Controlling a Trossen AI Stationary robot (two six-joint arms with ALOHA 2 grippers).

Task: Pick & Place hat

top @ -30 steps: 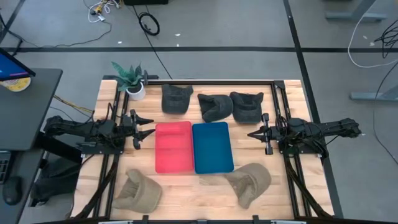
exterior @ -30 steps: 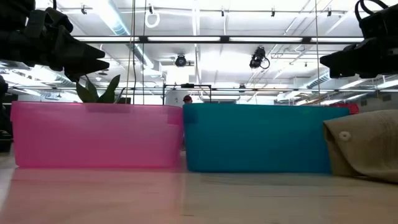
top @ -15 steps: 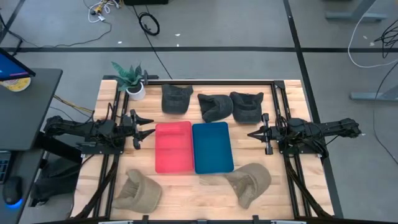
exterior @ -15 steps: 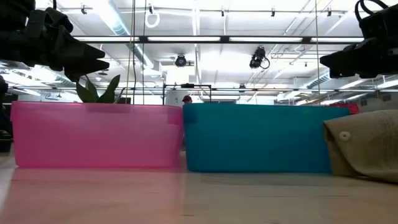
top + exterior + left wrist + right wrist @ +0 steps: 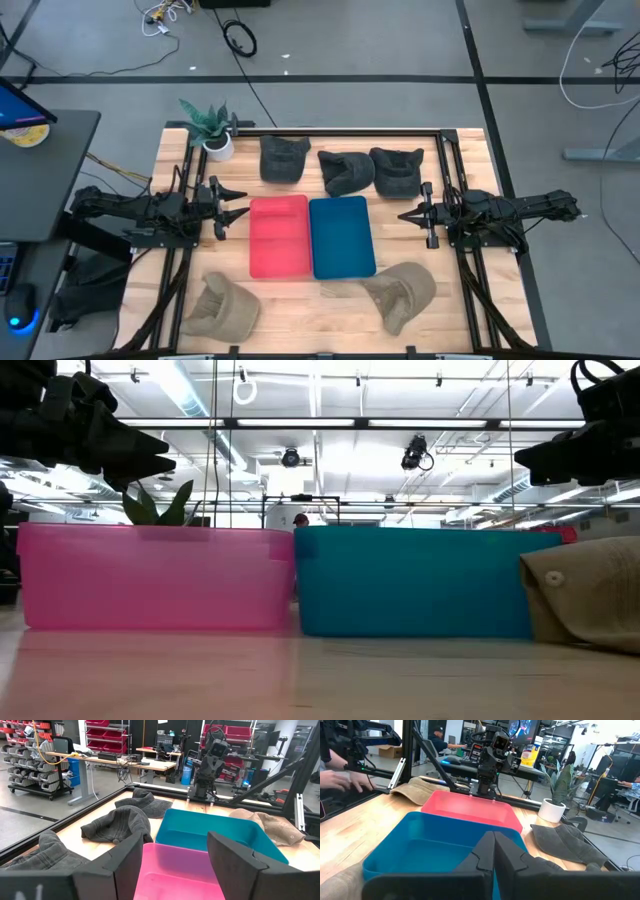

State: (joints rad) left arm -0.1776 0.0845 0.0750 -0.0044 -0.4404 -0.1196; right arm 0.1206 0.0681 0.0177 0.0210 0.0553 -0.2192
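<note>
Hovering on either side of the two bins, neither arm has a hat in reach yet, and the choice of arm turns on which hat is meant. The left gripper has its fingers partly open, pointing at the pink bin; the right gripper has its fingers pressed together (the right wrist view shows them meeting), pointing at the blue bin. Five hats lie outside the bins. Three dark ones sit in a row beyond the bins, and the first dark hat lies ahead of the left fingers and off to their far side. One tan hat lies near the left fingers on their near side, its brim toward the table's front edge. Another tan hat lies likewise near the right fingers. By my judgement each arm is nearest a dark hat.
</note>
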